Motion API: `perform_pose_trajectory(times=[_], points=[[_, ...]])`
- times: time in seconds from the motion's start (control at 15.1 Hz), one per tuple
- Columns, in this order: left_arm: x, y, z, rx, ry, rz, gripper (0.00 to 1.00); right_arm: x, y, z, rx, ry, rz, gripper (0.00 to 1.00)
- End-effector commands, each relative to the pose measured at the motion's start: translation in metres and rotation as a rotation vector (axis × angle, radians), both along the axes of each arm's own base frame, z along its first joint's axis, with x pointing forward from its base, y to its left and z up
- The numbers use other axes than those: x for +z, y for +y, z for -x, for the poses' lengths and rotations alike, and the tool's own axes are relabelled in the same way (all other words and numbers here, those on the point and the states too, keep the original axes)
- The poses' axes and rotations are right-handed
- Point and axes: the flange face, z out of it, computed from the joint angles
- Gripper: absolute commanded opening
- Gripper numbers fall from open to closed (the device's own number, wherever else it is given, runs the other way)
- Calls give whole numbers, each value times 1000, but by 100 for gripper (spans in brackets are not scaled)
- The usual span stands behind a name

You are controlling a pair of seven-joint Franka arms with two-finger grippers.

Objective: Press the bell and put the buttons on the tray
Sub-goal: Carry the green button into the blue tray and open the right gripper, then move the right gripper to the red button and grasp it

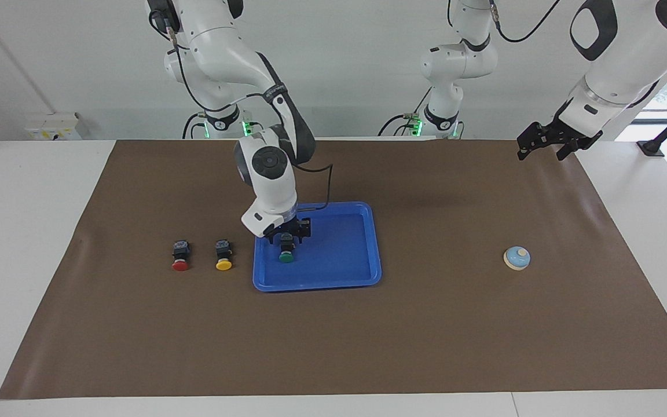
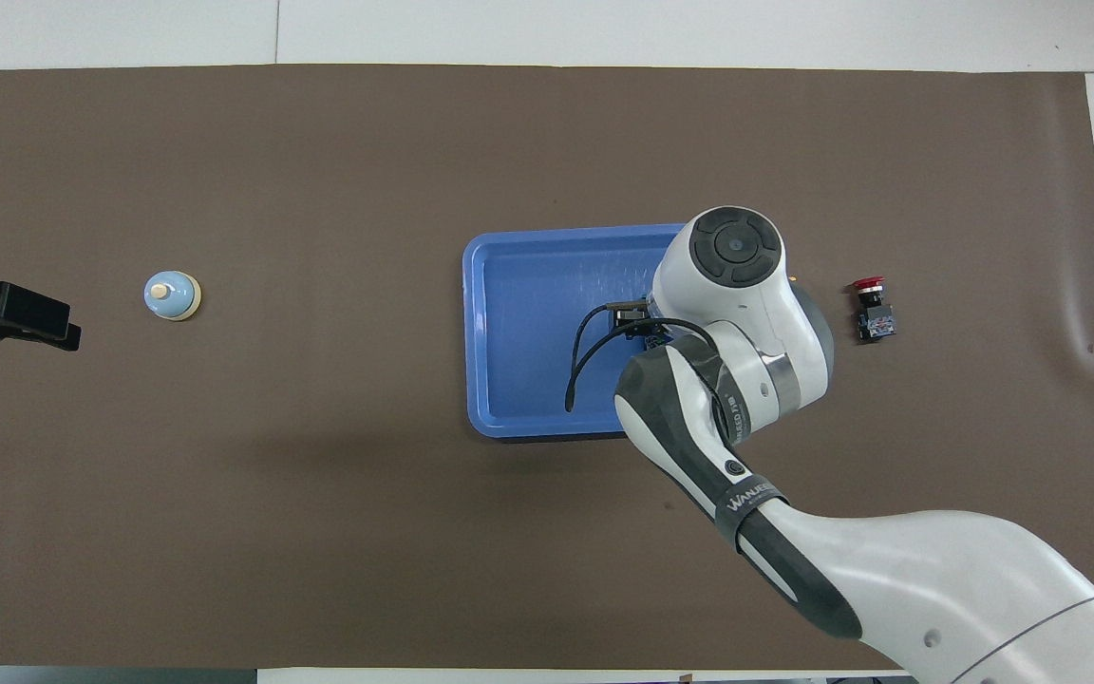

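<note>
**Green button going down in the tray, two still out**

Right hand point(image 1: 288, 238) is low inside the tray point(image 1: 350, 277), at the end toward the right arm's side of the tabletop, straddling the green button point(image 1: 286, 255). Button looks seated on the tray floor, cap pointing away from the robots. Fingers look spread either side of its black body rather than pinched on it, so I read this as the release of button one. From overhead the arm covers it entirely.

Yellow button point(image 1: 223, 253) and red button point(image 1: 180, 255) sit on the brown mat point(image 1: 333, 347) just beside the tray's short edge, yellow closer to it, red further toward the right arm's end.

Bell point(image 1: 517, 258) is near the left arm's end of the mat, well apart from the tray. Left hand point(image 1: 548, 142) waits, fingers apart, up over the mat edge at that end.

Next, my read: lift straight up clear of the green cap, then go for another button. Can't tell whether the bell has been pressed.
</note>
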Motion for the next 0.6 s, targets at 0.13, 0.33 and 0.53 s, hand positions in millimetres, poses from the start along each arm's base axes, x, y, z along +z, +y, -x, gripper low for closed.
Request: perform_pose_trajectory(times=[0.13, 0.33, 0.53], points=[[0, 0, 6, 4, -10, 9, 100, 96, -147, -36, -18, -68, -10, 100], [1, 0, 6, 4, -12, 9, 100, 81, -211, -30, 111, -51, -6, 100], [1, 0, 6, 4, -12, 9, 100, 56, -234, -24, 110, -63, -5, 100]])
